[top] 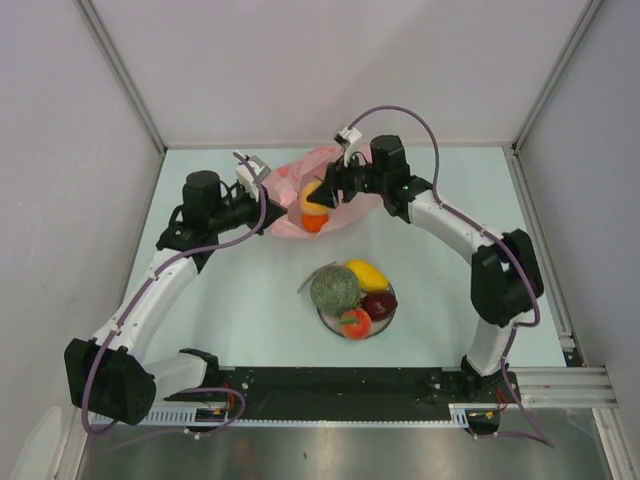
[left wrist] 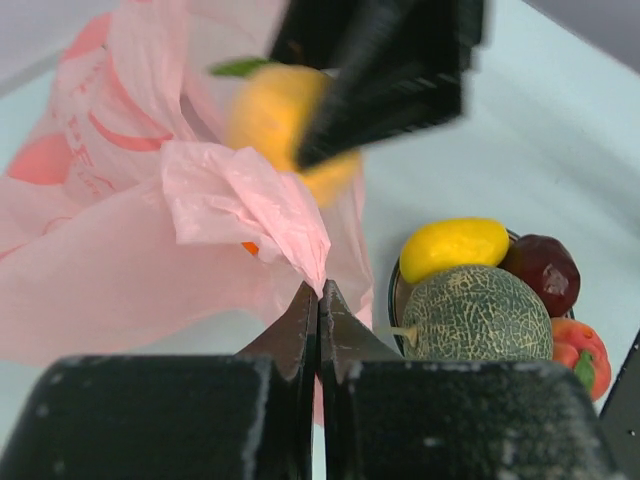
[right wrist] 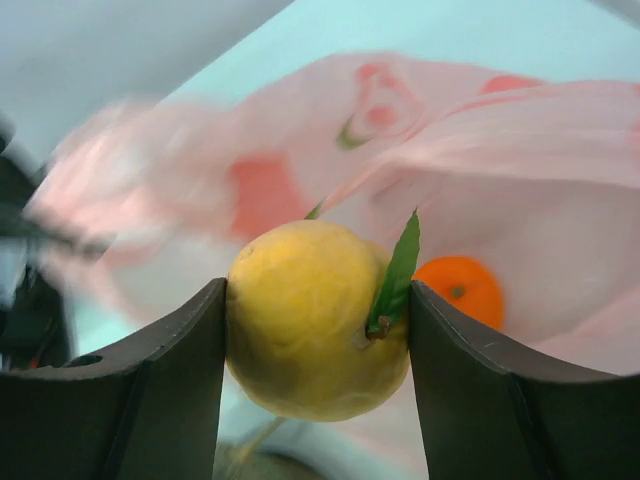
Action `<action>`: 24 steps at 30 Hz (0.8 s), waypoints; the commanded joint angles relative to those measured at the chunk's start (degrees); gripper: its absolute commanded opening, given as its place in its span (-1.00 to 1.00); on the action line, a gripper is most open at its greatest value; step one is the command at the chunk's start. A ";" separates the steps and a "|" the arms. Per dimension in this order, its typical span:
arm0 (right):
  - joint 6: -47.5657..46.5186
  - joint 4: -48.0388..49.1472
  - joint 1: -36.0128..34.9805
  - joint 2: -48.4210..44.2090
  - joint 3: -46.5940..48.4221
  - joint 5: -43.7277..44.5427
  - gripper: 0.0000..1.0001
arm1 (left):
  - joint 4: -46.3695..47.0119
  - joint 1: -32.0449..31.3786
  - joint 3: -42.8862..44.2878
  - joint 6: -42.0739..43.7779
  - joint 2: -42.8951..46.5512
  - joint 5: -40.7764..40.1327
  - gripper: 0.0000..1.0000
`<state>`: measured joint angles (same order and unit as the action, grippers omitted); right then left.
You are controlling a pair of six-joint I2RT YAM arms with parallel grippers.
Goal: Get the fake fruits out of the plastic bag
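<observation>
right gripper clamped on yellow fruit | left gripper pinching plastic bag | risk: film snagging between jaws, dragging orange ball along

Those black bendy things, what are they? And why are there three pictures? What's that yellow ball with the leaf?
The black and white bendy things are two robot arms, bolted to a table. Each ends in two fingers for grabbing.

One picture looks down from above. The other two come from small cameras on the arms' wrists, so you see each arm's own fingers up close.

The left gripper is pinched shut on the edge of the pink plastic bag, holding it. The right gripper squeezes the yellow fruit with a green leaf between its fingers. An orange ball is in the bag.

On the table sits a plate with a netted green melon, a yellow oval fruit, a dark red fruit and a small red one.
</observation>
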<state>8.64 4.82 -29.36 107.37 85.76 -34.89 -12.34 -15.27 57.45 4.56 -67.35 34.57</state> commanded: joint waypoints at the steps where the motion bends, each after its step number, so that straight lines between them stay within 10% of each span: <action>1: -14.59 -15.26 -0.69 -9.09 -6.46 -7.02 -0.74 | 5.92 0.77 -1.11 -2.27 3.71 -1.61 -0.99; 10: -42.10 -43.47 2.20 -25.00 -14.91 -9.75 -0.75 | 5.83 1.38 -4.01 -3.06 6.27 -1.08 -0.99; 24: -43.71 -49.38 2.38 -28.36 -22.74 -14.06 -0.63 | 4.43 1.38 -4.80 -2.62 6.44 0.06 -0.98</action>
<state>-33.30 -43.20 -26.92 78.83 62.98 -46.02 -8.25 -14.31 52.86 2.81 -62.11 33.23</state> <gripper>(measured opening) 0.658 0.011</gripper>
